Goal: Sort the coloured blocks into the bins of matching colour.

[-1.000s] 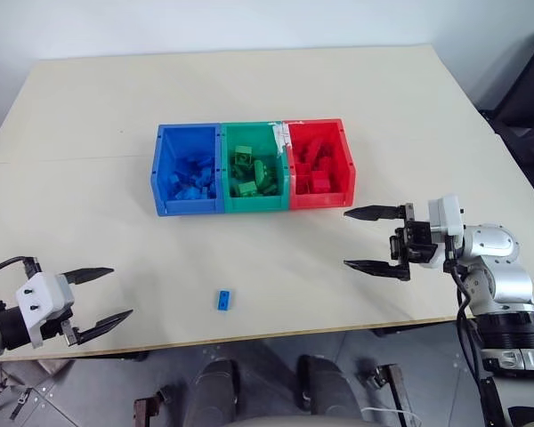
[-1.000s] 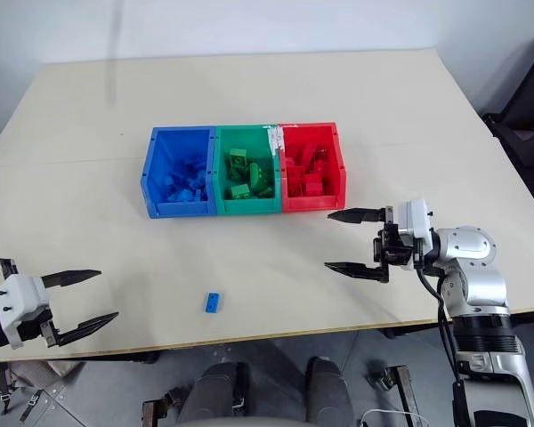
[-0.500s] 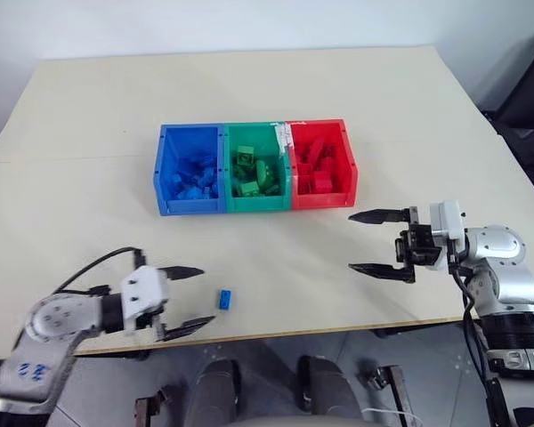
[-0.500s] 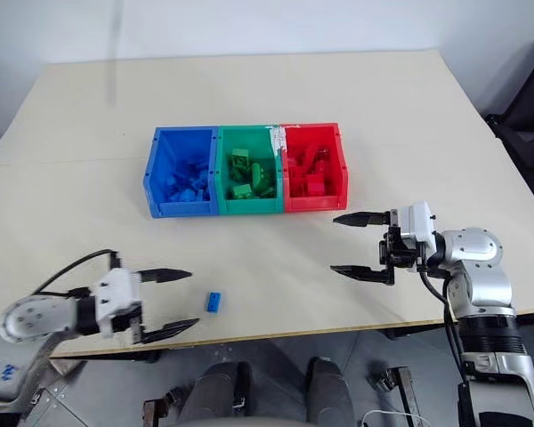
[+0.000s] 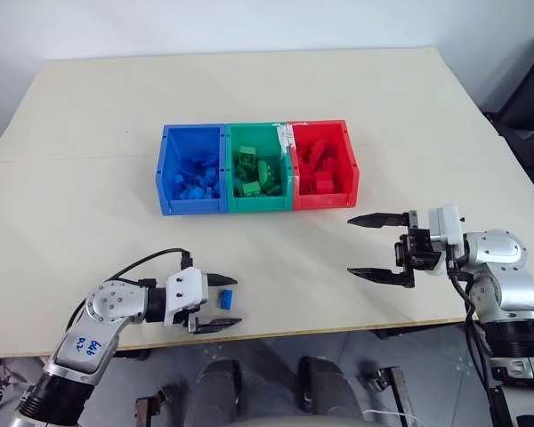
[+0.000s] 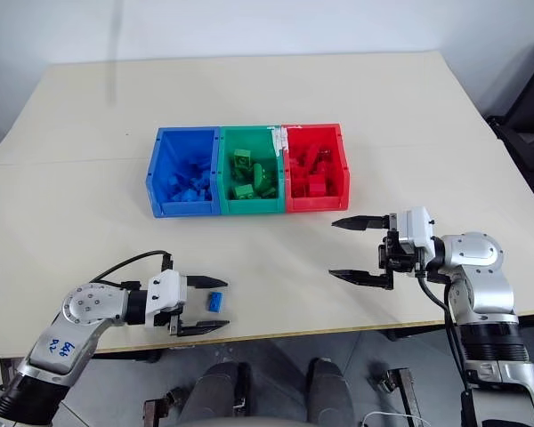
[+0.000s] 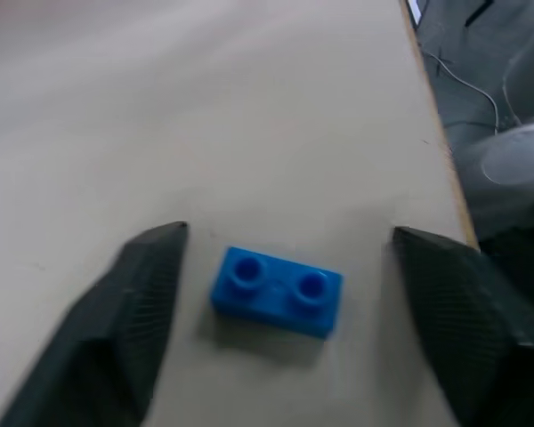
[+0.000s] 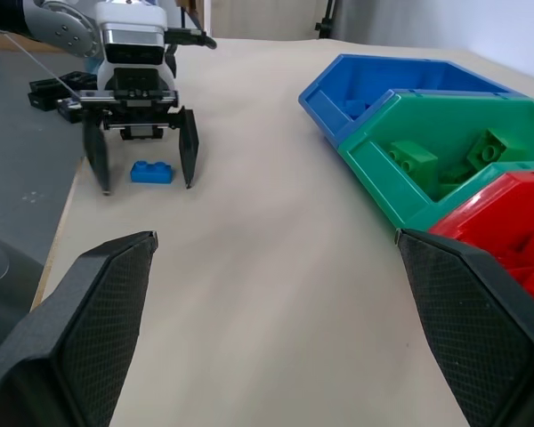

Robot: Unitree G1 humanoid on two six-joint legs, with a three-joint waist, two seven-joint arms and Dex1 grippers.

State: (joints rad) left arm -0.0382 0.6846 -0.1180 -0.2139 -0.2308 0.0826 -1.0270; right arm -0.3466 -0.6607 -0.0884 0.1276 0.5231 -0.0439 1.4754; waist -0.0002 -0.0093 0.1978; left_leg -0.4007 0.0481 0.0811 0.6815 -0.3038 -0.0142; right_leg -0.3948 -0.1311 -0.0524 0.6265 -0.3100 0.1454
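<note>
Blue block [image 7: 277,290] lies between left hand [image 5: 223,302] fingers, untouched.

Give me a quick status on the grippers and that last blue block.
Left gripper open, straddling blue block, not yet gripping. Right gripper open, empty, above the table. Only the left gripper's far finger between block and blue bin.

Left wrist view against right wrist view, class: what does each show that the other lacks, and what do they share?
Left wrist view: the two round studs on top of the small blue plastic brick seen close up, with grey floor past the table's edge. Right wrist view: the blue, green and red plastic bins with bricks inside, plus the whole left hand. Both: the beige table and that brick lying between the left hand's open black fingers, untouched.
</note>
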